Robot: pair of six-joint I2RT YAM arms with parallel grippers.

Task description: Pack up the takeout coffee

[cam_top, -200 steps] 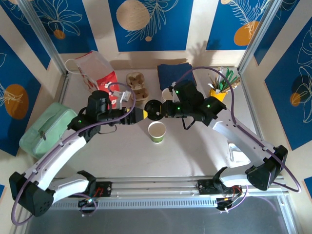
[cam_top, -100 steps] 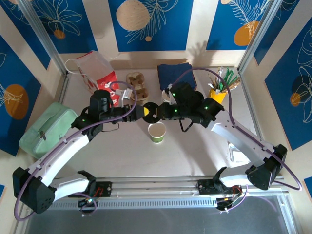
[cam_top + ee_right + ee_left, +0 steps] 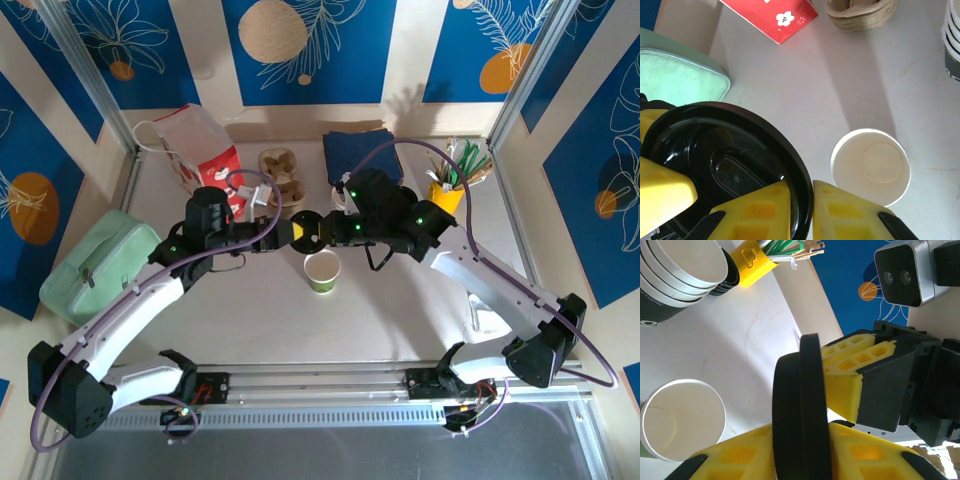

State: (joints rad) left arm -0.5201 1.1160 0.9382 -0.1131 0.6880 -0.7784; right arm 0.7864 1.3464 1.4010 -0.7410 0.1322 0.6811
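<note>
While upright, cup [image 3: 322, 270] neighbours right gripper [image 3: 322, 229].

Table [image 3: 400, 320]: pale, marbled top, fenced by metal rails at the sides.
Centre: paper cup [image 3: 322, 270], upright, open, white inside, standing alone.
9 o'clock: mint-green case [image 3: 95, 262], lying flat at the left edge.
10 to 11 o'clock: red-and-white bag [image 3: 205, 150] on its side.
11 to 12 o'clock: brown pulp carrier [image 3: 283, 175], near the bag.
12 to 1 o'clock: navy napkins [image 3: 360, 152] at the far edge.
Just past centre toward 12: stack of cups [image 3: 680, 270], with black lids [image 3: 729, 275] touching it.
2 o'clock: yellow cup [image 3: 447, 192] full of stirrers.
</note>
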